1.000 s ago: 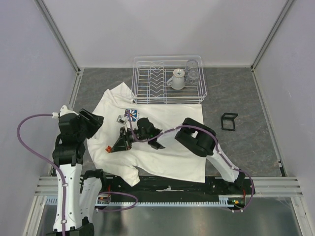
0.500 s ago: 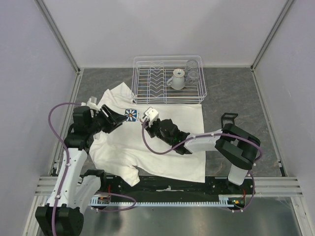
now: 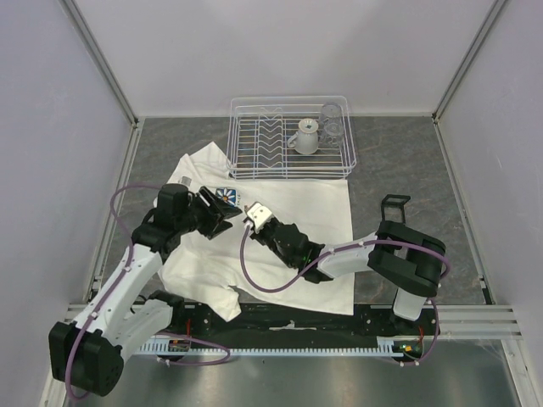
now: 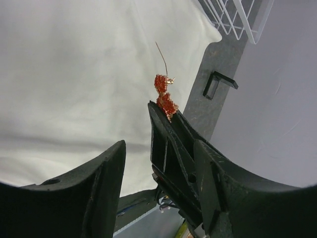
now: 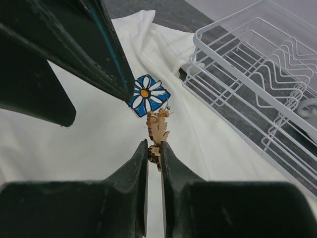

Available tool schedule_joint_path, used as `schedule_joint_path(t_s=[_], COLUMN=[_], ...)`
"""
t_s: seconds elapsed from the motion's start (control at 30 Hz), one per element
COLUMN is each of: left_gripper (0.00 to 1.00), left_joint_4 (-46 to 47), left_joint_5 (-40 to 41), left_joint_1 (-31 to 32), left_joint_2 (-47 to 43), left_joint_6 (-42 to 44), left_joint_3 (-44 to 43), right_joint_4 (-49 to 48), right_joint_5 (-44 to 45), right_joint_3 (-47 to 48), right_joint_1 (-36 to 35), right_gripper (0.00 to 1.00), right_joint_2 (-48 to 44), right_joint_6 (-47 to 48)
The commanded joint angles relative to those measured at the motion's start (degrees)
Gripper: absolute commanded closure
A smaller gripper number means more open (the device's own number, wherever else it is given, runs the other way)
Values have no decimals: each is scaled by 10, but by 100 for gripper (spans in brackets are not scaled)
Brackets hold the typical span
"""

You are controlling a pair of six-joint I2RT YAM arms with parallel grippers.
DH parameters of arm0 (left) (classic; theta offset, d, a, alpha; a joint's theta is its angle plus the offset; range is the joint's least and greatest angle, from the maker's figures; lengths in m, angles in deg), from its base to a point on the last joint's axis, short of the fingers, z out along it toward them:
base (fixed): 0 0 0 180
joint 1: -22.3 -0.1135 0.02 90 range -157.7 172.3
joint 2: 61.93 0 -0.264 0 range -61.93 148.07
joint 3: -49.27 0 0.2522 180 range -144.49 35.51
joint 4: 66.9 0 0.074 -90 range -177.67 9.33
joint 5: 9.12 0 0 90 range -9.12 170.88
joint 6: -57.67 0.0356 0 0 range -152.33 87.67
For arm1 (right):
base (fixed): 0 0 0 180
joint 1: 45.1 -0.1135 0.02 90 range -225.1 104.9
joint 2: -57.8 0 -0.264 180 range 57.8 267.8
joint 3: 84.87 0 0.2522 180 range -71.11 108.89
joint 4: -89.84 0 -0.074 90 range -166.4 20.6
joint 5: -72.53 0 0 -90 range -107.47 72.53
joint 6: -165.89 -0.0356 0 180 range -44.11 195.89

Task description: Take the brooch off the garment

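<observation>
My right gripper (image 5: 154, 145) is shut on the brooch (image 5: 159, 130), a tiny orange-red and gold leaf pinched at its fingertips. In the left wrist view the brooch (image 4: 164, 96) stands at the tip of the right gripper's black fingers, its thin pin wire sticking up bare. The garment (image 3: 314, 203), a white T-shirt, lies spread on the table, its blue daisy logo (image 5: 148, 94) just behind the brooch. My left gripper (image 4: 158, 143) is open and faces the right one head-on near the logo (image 3: 225, 197), with its fingers (image 5: 99, 44) still just short of the right gripper's tips.
A white wire dish rack (image 3: 290, 136) stands at the shirt's far edge, holding a white cup (image 3: 305, 136) and a glass (image 3: 331, 123). A small black frame (image 3: 394, 209) stands on the grey table to the right of the shirt.
The right gripper has carried the brooch from the shirt's left part up toward the logo. The left arm has unfolded and reached right until its open gripper nears the right one.
</observation>
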Motion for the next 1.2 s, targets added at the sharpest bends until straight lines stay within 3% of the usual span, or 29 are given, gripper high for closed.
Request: schedule_joint_path(t_s=[0.0, 0.33, 0.67, 0.83, 1.0, 1.1, 1.13, 1.17], left_gripper=[36, 39, 58, 60, 72, 85, 98, 98], left_joint_4=[67, 116, 125, 133, 133, 132, 132, 130], left_joint_5=[14, 50, 81, 86, 92, 90, 88, 88], left_joint_1=[17, 62, 67, 68, 69, 69, 69, 69], left_joint_2=[31, 73, 89, 95, 95, 92, 91, 91], left_joint_6=[-48, -47, -25, -16, 0, 10, 26, 38], left_joint_3=[0, 1, 0, -1, -3, -5, -5, -6], right_joint_4=[-46, -46, -51, -53, -49, -44, -42, -39], right_joint_5=[3, -14, -26, -35, -37, -37, -38, -39], right_joint_3=[-5, -7, -14, -16, -12, -8, -6, -4], right_joint_1=[-1, -2, -4, -6, -9, -9, -9, -10], right_gripper=[99, 99, 99, 99, 99, 98, 89, 81], right_joint_2=[-21, -24, -30, -32, -31, -25, -25, -24], right_joint_6=[15, 12, 9, 9, 9, 8, 5, -3])
